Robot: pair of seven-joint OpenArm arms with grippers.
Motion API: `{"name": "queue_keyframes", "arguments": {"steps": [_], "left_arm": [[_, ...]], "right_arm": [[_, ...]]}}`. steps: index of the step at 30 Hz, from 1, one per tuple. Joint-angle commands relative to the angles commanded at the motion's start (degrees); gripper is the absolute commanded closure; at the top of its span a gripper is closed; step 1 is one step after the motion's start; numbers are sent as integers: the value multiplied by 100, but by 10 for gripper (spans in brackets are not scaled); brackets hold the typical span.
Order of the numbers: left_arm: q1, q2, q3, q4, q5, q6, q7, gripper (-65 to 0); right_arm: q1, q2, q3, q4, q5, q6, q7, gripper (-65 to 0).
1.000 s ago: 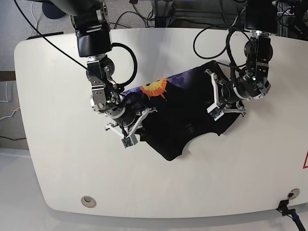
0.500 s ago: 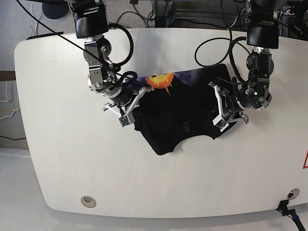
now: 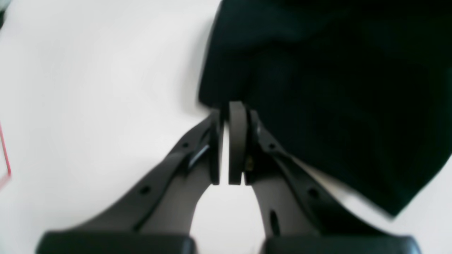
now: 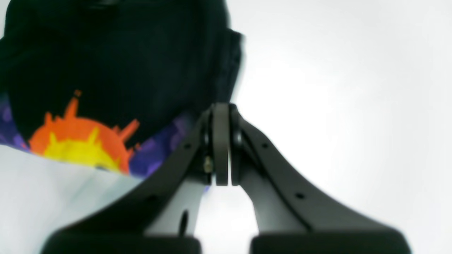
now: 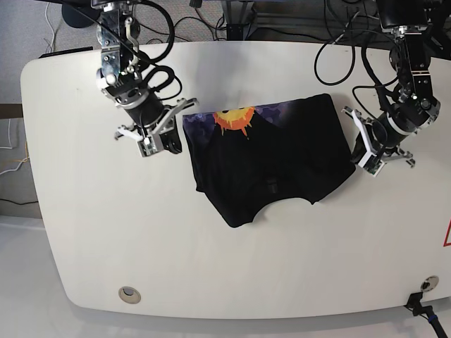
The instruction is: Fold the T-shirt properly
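The black T-shirt [image 5: 275, 165] lies folded on the white table [image 5: 106, 232], with its purple print and orange-yellow sun graphic [image 5: 235, 118] showing along the far edge. My right gripper [image 5: 158, 145] is shut and empty, a short way left of the shirt. In the right wrist view its tips [image 4: 221, 106] sit beside the shirt's edge [image 4: 141, 63]. My left gripper [image 5: 366, 156] is shut and empty just right of the shirt. In the left wrist view its tips [image 3: 226, 106] sit at the shirt's corner [image 3: 317, 88].
Cables hang behind the table's far edge [image 5: 310, 32]. A round metal fitting [image 5: 127, 293] sits near the front left. A red mark [image 5: 447, 236] is at the right edge.
Both grippers have let go of the shirt and drawn back outward, the right one to the left and the left one to the right. The shirt now lies flat and still.
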Motion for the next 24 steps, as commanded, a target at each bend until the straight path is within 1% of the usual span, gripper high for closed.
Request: {"name": "queue_keyframes", "arguments": {"steps": [2,3,5,9,11,14,17,20,22,24], "left_arm": [[519,158,-299,185,149,0,-325,-10],[800,264,-369,273,264,0,-554,-10],[1345,404,-466,422,387,0,-1108,-10],[2523,730,-545,527,387,0,-2189,-10],[3024,818,-545,554,387,0,-2593,-8],[3851,1090,-545,554,387,0,-3147,-8],[4536,1301,-545,519,387,0,-3455,-8],[5002,1538,-607,378,387,0,-3499,-8],[5099,1644,-615,70,387,0,-3499,-8],[5081,1670,-607,-396,396,0,-3499,-8]], "right_arm": [[-510,0,88,185,0,0,70,0],[-765,0,88,185,0,-9,255,0],[-1336,0,97,185,-9,-26,800,0],[-2382,-9,97,193,-9,-35,1521,0],[-2840,-26,97,193,-9,-35,1829,0],[-3525,-35,79,193,0,-35,2198,0],[-4141,-35,79,193,0,-35,2497,0],[-4659,-35,79,149,0,-35,2505,0],[-4870,-35,70,-35,0,-35,2497,0],[-4905,-44,70,-431,9,-35,2497,0]]}}
